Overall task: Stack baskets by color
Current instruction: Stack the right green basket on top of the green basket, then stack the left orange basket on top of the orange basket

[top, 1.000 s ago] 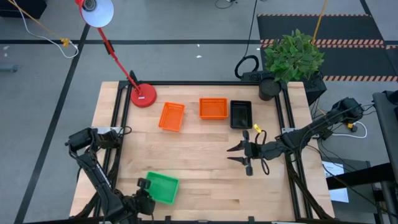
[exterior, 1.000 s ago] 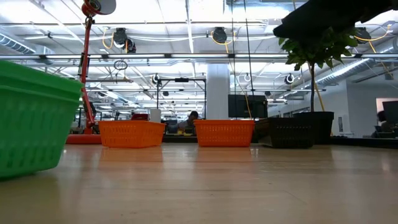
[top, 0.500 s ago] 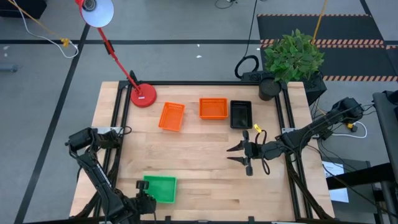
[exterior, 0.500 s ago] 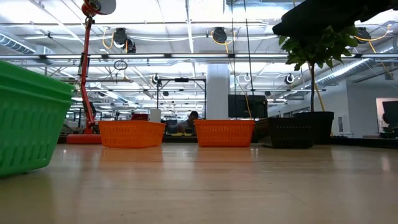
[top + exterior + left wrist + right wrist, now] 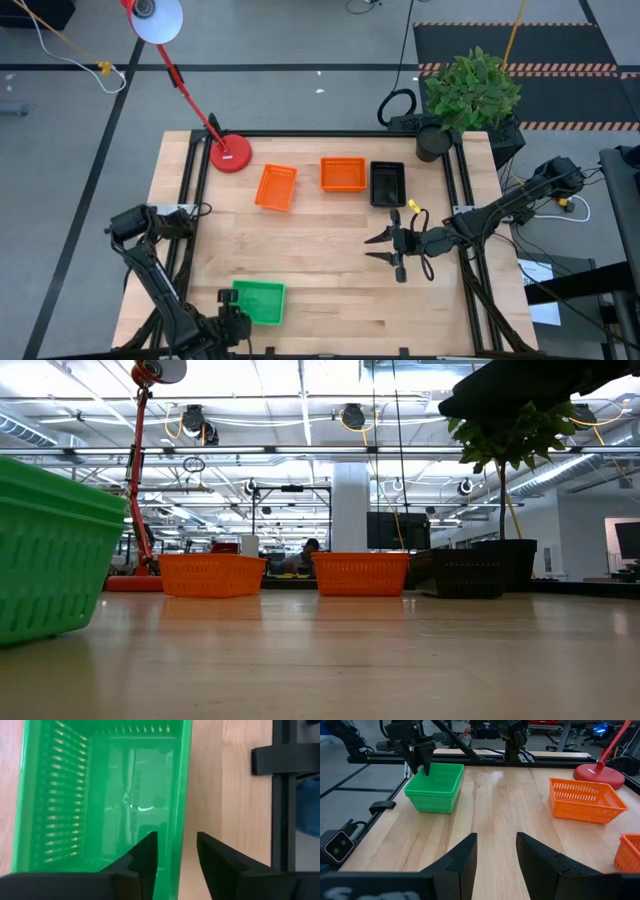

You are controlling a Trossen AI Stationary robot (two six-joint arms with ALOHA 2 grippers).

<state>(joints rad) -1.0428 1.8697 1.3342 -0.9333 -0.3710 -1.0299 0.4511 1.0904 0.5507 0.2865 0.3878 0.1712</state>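
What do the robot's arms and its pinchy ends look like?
Both arms are dark, nearly black, built from thin jointed links. The right end effector has two pointed dark fingers and a yellow tag just behind it, with a black cable looping along the arm. The left end effector has the same flat, dark, wedge-shaped fingers.

This is a big robot lab or workshop. The wooden desk (image 5: pixel 320 270) has a black metal frame and stands on a gray floor with taped lines. Behind it is a wide hall with bright ceiling lights (image 5: pixel 352 415), pipes, other metal frames and screens (image 5: pixel 398 530). A person (image 5: pixel 310 550) sits far back.
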